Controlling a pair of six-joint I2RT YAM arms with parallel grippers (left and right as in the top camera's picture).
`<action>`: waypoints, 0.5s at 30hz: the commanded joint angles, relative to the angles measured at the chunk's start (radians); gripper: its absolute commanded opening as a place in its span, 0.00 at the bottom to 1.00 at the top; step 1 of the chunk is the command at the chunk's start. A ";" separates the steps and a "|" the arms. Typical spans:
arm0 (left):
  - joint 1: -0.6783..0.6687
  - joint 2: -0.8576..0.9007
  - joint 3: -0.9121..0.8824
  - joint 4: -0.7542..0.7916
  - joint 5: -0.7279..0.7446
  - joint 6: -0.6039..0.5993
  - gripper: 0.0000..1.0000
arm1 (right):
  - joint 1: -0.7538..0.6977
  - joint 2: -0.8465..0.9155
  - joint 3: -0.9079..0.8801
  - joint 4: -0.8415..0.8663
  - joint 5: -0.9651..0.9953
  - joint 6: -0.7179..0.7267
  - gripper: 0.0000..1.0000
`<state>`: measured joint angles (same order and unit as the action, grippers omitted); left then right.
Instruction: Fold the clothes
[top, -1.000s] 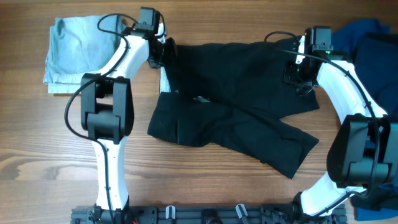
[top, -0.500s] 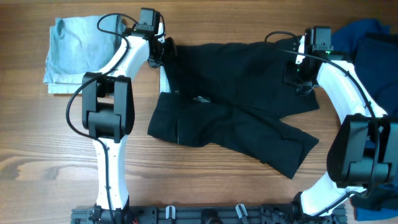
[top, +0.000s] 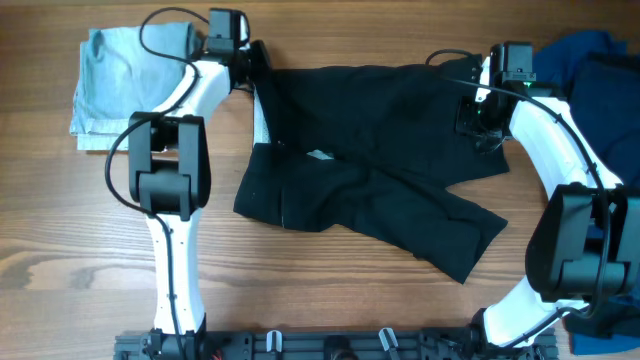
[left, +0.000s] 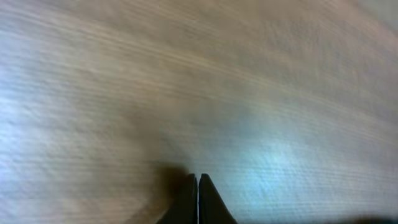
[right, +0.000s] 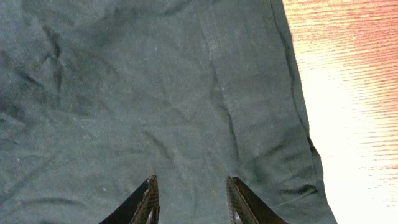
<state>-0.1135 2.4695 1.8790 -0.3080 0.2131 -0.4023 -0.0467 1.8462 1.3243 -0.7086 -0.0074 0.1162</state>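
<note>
Note black shorts spread on tabletop toward far edge, long axis left to right, with left gripper at their far-left corner, jaws together, pinch on cloth not discernible, and right gripper above right end, jaws apart, unclamped.

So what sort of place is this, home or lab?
Likely a lab bench, not a home: two robot arms on a mounting rail at a wood-grain table, with black shorts and a pale blue garment laid out.

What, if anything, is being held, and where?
Left gripper appears to pinch the black shorts' waistband corner; right gripper, open over them, holds nothing.
</note>
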 joint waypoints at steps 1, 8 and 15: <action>0.066 0.084 -0.018 -0.002 -0.087 0.006 0.04 | 0.006 0.013 -0.009 0.018 -0.016 0.018 0.36; 0.113 -0.050 0.100 -0.173 -0.019 0.005 0.41 | 0.007 0.013 -0.009 0.020 -0.017 0.018 0.37; 0.085 -0.097 0.118 -0.484 -0.019 0.005 0.51 | 0.008 0.013 -0.009 0.016 -0.018 0.026 0.38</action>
<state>0.0067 2.4073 1.9778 -0.7021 0.1875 -0.4034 -0.0467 1.8462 1.3243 -0.6891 -0.0074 0.1204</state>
